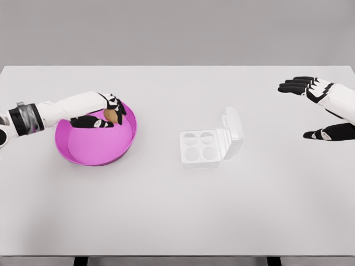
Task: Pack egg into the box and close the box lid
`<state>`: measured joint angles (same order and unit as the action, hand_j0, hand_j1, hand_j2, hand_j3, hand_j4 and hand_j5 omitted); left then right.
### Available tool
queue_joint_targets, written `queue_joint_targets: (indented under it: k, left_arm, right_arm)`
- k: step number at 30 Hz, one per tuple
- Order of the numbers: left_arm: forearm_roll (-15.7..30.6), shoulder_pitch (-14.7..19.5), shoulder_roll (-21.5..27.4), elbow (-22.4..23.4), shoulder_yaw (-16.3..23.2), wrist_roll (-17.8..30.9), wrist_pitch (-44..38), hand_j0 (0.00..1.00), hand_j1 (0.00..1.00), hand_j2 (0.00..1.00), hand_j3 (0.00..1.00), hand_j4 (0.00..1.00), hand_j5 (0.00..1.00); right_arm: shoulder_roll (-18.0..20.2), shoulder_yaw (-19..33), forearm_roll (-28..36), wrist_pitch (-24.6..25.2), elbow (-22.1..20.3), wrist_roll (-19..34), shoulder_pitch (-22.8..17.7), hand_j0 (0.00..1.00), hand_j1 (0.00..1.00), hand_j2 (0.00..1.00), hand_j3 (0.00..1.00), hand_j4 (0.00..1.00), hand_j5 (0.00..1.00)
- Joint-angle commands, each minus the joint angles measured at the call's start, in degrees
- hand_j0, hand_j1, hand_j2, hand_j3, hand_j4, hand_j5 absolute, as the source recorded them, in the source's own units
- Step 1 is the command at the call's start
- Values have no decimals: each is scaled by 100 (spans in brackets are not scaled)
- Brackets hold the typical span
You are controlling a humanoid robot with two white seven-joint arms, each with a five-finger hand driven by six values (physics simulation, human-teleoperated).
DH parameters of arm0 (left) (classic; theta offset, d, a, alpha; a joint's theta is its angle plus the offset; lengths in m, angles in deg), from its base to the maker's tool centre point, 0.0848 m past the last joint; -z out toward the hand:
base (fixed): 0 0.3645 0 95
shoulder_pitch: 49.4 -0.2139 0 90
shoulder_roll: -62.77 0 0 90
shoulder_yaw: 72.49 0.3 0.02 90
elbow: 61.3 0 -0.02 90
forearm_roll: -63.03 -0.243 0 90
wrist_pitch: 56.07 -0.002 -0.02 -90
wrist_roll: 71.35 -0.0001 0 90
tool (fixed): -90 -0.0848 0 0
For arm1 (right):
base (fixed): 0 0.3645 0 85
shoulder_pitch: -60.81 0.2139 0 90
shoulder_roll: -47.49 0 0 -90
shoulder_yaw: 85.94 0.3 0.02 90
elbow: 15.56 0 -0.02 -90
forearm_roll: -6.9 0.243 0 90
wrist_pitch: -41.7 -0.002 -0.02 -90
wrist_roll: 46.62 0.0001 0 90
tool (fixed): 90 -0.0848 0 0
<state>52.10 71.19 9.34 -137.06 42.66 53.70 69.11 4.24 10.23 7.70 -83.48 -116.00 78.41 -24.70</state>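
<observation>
Now the left hand (102, 113) grasps the egg (110, 116) over the pink bowl (97, 149); the right hand (319, 108) hangs spread and holds nothing; the box (208, 144) lies open.

The bowl (95, 147) is magenta, the egg (110, 116) brown, the egg box (211, 143) white on a white table (177, 210). Both hands, left hand (104, 113) and right hand (316, 108), show white with black fingers.

Bare white table (166, 216) runs across the frame's lower half and centre, giving open passage. Only the magenta bowl (94, 149) at left and the open egg box (211, 145), lid raised on its right, interrupt it.
</observation>
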Motion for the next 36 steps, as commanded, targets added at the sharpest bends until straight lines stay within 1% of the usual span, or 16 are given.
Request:
queue_joint_targets:
  k: [1, 4, 7, 12, 13, 15, 16, 18, 19, 20, 22, 23, 25, 32, 34, 36]
  left_arm:
    - [47, 0, 0, -202, -72, -5, -17, 40, 40, 40, 40, 40, 40]
    - [47, 0, 0, -290, -81, -5, -17, 40, 40, 40, 40, 40, 40]
    - [47, 9, -9, -360, -72, -5, -17, 40, 40, 40, 40, 40, 40]
    - [47, 9, -97, -536, -55, -5, -17, 40, 40, 40, 40, 40, 40]
    - [47, 9, -150, -571, -63, -5, -17, 39, 39, 39, 39, 39, 39]
    - [47, 9, -202, -571, -46, -5, -17, 39, 39, 39, 39, 39, 39]
    - [47, 17, -246, -580, -37, -5, -17, 39, 39, 39, 39, 39, 39]
    - [47, 9, -299, -641, -20, -5, -17, 39, 39, 39, 39, 39, 39]
    - [47, 9, -299, -677, -20, -5, -17, 39, 39, 39, 39, 39, 39]
    - [47, 9, -326, -694, -2, -5, -17, 39, 39, 39, 39, 39, 39]
    - [47, 9, -414, -703, 7, -5, -17, 39, 39, 39, 39, 39, 39]
    - [47, 0, -422, -765, 16, -5, -17, 39, 39, 39, 39, 39, 39]
    - [47, -18, -431, -835, 24, -5, -17, 39, 39, 39, 39, 39, 39]
    - [38, -44, -589, -940, 95, -5, -17, 39, 39, 39, 39, 39, 39]
    - [38, -88, -660, -1019, 104, -5, -17, 39, 39, 39, 39, 39, 39]
    - [38, -88, -686, -1055, 165, -5, -17, 39, 39, 39, 39, 39, 39]
  right_arm:
    - [-8, -1, 43, 18, -2, -3, 0, 100, 100, 100, 100, 100, 100]
    - [27, -1, 43, 18, -2, -3, 0, 100, 100, 100, 100, 100, 100]
    - [-17, -1, 52, 18, -2, -3, -53, 100, 100, 100, 100, 100, 100]
    - [53, -1, 52, 18, -2, -3, -105, 100, 100, 100, 100, 100, 100]
    - [106, 8, 52, 18, 7, -3, -114, 100, 100, 100, 100, 100, 100]
    - [396, 8, 43, 18, -2, -3, -185, 100, 100, 100, 100, 100, 100]
    - [405, 25, 43, 18, -2, -3, -184, 100, 100, 100, 100, 100, 100]
    - [685, -1, 43, 18, -2, -3, -193, 100, 100, 100, 100, 100, 100]
    - [817, -10, 43, 18, -2, -3, -246, 100, 100, 100, 100, 100, 100]
    - [853, -19, 26, 18, -2, -3, -378, 100, 100, 100, 100, 100, 100]
    - [853, -10, -220, 18, -2, -3, -387, 100, 100, 100, 100, 100, 100]
    - [958, -1, -396, 18, -2, -3, -378, 100, 100, 100, 100, 100, 100]
    - [1003, -1, -554, 18, -2, -3, -422, 100, 100, 100, 100, 100, 100]
    - [967, 16, -633, 18, -2, -3, -422, 100, 100, 100, 100, 100, 100]
    - [941, 43, -923, 18, -2, -3, -396, 100, 100, 100, 100, 100, 100]
    - [827, 51, -1600, 18, -2, -3, -369, 100, 100, 100, 100, 100, 100]
